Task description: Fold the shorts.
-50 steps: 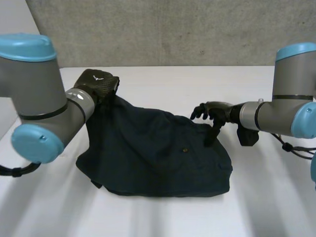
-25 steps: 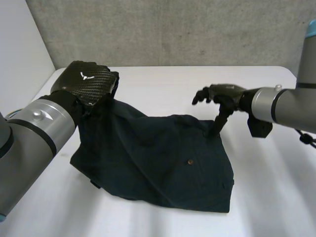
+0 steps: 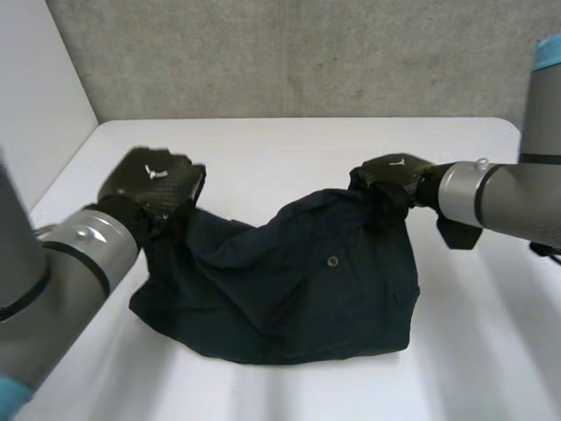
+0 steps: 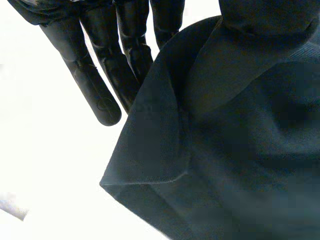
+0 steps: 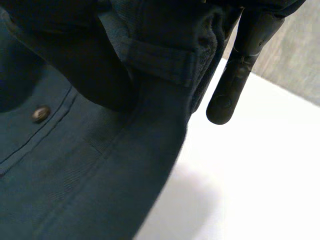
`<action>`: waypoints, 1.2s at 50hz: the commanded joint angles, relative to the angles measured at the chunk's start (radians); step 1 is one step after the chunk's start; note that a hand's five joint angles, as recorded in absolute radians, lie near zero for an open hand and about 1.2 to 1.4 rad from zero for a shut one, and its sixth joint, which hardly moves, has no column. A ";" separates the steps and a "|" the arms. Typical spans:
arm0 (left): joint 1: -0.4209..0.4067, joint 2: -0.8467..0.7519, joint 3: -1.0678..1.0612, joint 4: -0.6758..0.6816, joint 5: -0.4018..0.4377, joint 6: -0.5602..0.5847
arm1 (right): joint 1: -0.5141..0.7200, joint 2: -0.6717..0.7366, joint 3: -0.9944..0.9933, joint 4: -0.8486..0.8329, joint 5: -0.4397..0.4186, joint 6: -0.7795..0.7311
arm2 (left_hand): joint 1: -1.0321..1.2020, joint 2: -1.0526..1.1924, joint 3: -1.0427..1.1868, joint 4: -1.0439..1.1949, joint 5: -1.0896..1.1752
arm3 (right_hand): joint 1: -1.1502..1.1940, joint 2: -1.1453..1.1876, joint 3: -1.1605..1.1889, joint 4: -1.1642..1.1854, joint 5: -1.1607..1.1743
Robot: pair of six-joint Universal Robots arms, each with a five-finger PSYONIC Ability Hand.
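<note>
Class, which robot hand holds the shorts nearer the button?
The right hand: its corner of the shorts lies near the button; the left hand grips the opposite corner.

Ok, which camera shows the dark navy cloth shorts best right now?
Head view: the whole dark navy shorts on the white table, left hand and right hand at far corners. Left wrist view shows a hemmed corner; right wrist, waistband and metal button.

This looks to me like a robotics lab or test cell, not a home. I work at a plain white bench [image 3: 289, 140] backed by a bare grey concrete wall [image 3: 307, 53]. A blank white panel [image 3: 39, 105] stands along the bench's left edge, and my own grey, blue-capped arms [image 3: 70, 263] reach in from both sides.
</note>
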 commanded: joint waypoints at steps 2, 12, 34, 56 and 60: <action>0.040 -0.244 0.110 0.005 0.000 0.045 | 0.009 -0.054 0.101 0.000 0.169 -0.248 | 0.287 0.197 0.206 0.197 0.215 | 0.428 0.229 0.213 0.208 0.255; 0.049 -0.479 0.584 0.056 -0.003 0.105 | 0.081 0.090 -0.062 -0.403 0.258 -0.226 | 0.287 0.197 0.206 0.197 0.215 | 0.428 0.229 0.213 0.208 0.255; 0.038 -0.335 0.523 0.721 -0.019 0.096 | 0.091 0.000 0.013 -1.126 0.269 -0.048 | 0.287 0.197 0.206 0.197 0.215 | 0.428 0.229 0.213 0.208 0.255; -0.020 -0.415 -0.098 0.630 -0.017 0.107 | 0.081 0.178 0.206 -0.487 0.249 -0.058 | 0.287 0.197 0.206 0.197 0.215 | 0.428 0.229 0.213 0.208 0.255; 0.017 -0.325 -0.123 0.522 -0.014 0.104 | 0.057 0.084 0.318 -0.499 0.223 -0.051 | 0.287 0.197 0.206 0.197 0.215 | 0.368 0.169 0.153 0.148 0.195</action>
